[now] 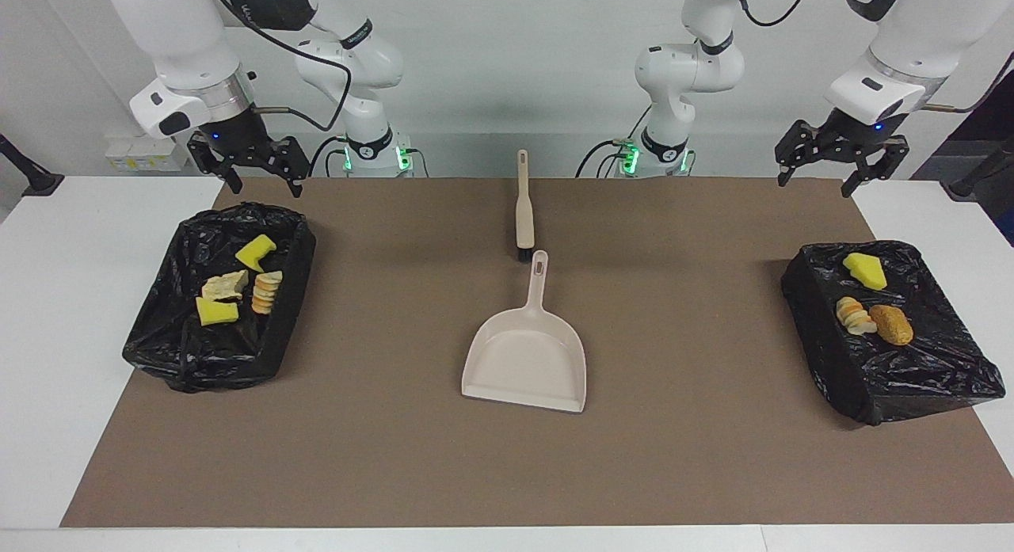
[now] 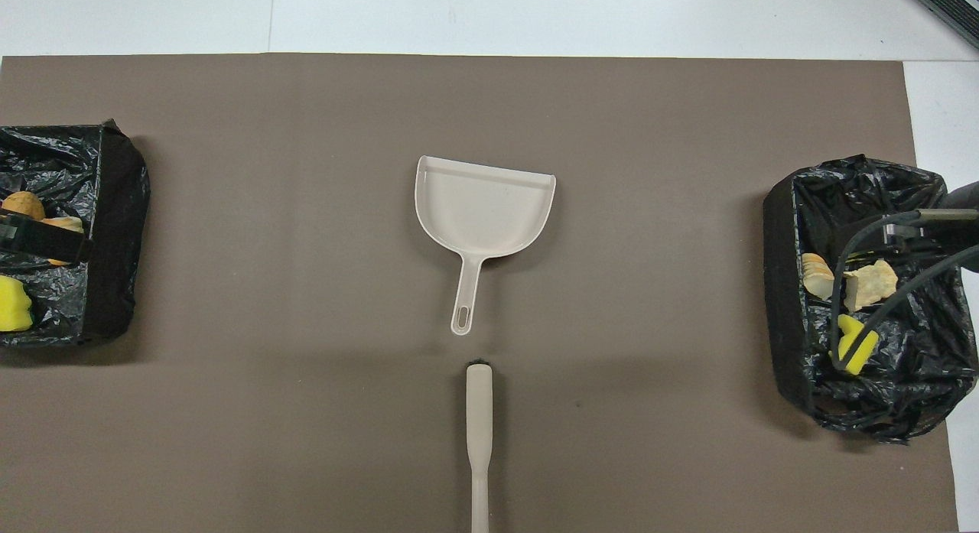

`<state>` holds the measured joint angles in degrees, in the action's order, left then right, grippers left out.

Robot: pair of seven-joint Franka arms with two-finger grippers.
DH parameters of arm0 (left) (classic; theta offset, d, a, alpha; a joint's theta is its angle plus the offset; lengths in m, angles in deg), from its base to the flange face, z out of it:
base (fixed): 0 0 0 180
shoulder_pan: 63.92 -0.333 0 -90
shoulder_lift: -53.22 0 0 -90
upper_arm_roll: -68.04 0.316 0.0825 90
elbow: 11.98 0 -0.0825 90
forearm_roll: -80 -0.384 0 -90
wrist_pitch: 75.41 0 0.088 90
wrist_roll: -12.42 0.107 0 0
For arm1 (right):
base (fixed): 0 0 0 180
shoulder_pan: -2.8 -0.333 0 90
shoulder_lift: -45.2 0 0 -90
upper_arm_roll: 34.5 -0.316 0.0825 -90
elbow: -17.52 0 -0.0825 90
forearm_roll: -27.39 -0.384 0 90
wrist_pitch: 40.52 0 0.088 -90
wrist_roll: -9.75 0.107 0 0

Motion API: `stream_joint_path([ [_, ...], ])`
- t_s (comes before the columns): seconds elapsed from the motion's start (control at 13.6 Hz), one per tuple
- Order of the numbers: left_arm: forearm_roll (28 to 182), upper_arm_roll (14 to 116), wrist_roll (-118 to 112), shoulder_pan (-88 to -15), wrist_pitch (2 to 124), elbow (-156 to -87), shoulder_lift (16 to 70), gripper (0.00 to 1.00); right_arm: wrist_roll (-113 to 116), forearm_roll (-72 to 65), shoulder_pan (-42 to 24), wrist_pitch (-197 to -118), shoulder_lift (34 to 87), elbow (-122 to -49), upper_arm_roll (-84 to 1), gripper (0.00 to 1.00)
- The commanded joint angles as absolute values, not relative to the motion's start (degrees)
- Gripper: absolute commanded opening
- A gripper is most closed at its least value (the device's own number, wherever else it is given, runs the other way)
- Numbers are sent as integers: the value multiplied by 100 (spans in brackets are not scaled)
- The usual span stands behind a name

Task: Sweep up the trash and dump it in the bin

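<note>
my right gripper (image 1: pixel 252 170) hangs open with nothing between its fingers, raised over the bin at my right arm's end (image 1: pixel 162 338). that bin, lined with black plastic, holds four pieces of the trash (image 1: pixel 230 285): two yellow sponge chunks, a pale crumbly lump and a sliced bread-like piece.

mid-table lies the beige hand brush (image 1: pixel 524 211), and just farther from me the beige dustpan (image 1: pixel 527 358), its handle pointing at the brush head (the two are close but apart).

my left gripper (image 1: pixel 838 157) is spread just as wide, also empty, raised over the bin at my left arm's end (image 1: pixel 911 386), which holds a yellow sponge chunk, a sliced piece and a brown bread roll (image 1: pixel 891 324).

the facing view shows both grippers whole; the overhead view cuts off part of the left bin, and dark arm parts and cables cross over the trash in both bins.
</note>
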<state>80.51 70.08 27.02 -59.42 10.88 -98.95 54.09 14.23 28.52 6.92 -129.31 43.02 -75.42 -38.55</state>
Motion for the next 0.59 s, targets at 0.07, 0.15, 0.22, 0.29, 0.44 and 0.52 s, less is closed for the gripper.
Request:
stream_joint_path([
  [0.07, 8150, 7041, 2798, -5962, 1160, -10005, 5515, 100, 1502, 2757, 745, -12885, 4239, -7573, -3880, 100],
  [0.15, 8150, 7041, 2807, -5953, 1169, -10005, 5507, 100, 1494, 2757, 754, -12894, 4239, -7564, -3880, 100],
  [0.22, 8150, 7041, 2781, -5953, 1169, -9996, 5507, 100, 1502, 2757, 754, -12885, 4239, -7573, -3880, 100],
  [0.29, 8150, 7041, 2746, -5962, 1178, -9978, 5498, 100, 1494, 2757, 754, -12894, 4239, -7564, -3880, 100],
  [0.44, 8263, 7041, 2728, -6031, 1134, -9803, 5428, 100, 1502, 2757, 754, -12894, 4239, -7573, -3880, 100],
  [0.52, 8377, 7015, 2719, -6154, 1056, -9768, 5358, 100, 1494, 2757, 746, -12894, 4239, -7573, -3880, 100],
])
